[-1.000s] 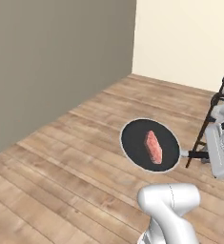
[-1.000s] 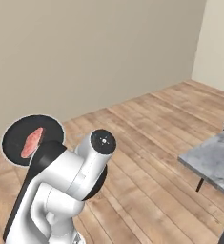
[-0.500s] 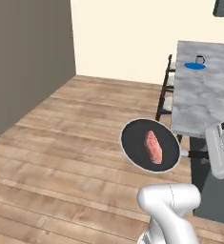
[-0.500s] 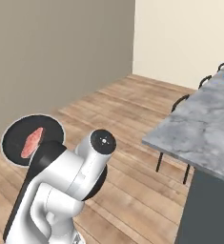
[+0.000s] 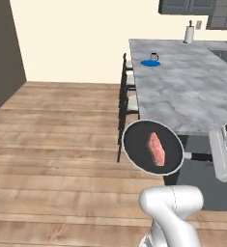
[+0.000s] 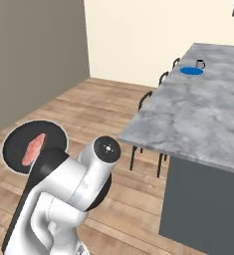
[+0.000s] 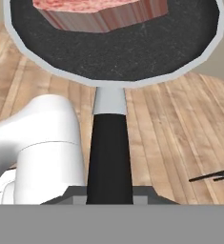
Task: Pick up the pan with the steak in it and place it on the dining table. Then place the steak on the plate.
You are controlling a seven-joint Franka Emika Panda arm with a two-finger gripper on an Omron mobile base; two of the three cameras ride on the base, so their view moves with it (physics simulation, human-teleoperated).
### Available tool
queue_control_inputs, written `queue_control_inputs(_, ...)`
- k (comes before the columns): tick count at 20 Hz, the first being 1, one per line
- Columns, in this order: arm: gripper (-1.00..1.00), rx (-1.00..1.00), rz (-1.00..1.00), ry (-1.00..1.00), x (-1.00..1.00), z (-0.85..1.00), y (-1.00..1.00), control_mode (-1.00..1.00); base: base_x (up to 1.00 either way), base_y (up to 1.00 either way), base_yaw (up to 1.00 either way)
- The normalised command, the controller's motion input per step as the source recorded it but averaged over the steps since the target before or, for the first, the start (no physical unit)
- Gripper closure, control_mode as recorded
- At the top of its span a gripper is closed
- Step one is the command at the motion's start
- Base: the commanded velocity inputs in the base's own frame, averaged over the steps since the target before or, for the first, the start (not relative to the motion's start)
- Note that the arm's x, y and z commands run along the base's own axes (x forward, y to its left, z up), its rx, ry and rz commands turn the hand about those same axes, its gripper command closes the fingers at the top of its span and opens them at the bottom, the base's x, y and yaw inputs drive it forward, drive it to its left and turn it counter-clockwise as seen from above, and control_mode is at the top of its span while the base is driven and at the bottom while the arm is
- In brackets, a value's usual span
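- Left base view: the pan [image 5: 152,146] hangs level in the air above the wooden floor [image 5: 52,144], its long handle [image 5: 198,156] running straight back to the white hand at the right edge of the picture. The steak [image 5: 156,148] lies about in the middle of the pan. Beyond the pan stretches the dining table [image 5: 192,91], its near corner just behind the pan's far rim. Far off along the table top, well apart from the pincer, lies the plate [image 5: 149,62] with a dark mug [image 5: 154,57] just beside it.
- Right base view: the pan [image 6: 19,144] shows at the left, partly behind the arm's black joint, with the steak [image 6: 33,149] in it. The dining table [image 6: 203,119] lies off to the right, with the plate [image 6: 191,71] and mug [image 6: 200,63] at its far end.
- Hand view: the pincer [image 7: 109,196] is clamped on the black handle [image 7: 109,157], which rises from between the finger tips to the pan [image 7: 127,52]. The steak [image 7: 101,12] sits in the pan at the far end from the grip.
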Motion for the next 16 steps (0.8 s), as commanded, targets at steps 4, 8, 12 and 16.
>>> queue_control_inputs(4,1.0,0.0,0.0,0.0,0.0,0.0,0.0,1.0,0.03,0.25,-0.03)
queue_control_inputs(8,1.0,0.0,0.0,0.0,0.0,0.0,0.0,1.0,0.21,0.95,-0.13)
queue_control_inputs(12,1.0,0.0,0.0,0.0,0.0,0.0,0.0,1.0,0.13,0.99,-0.12)
queue_control_inputs(16,1.0,0.0,0.0,0.0,0.0,0.0,0.0,1.0,0.14,0.97,-0.13)
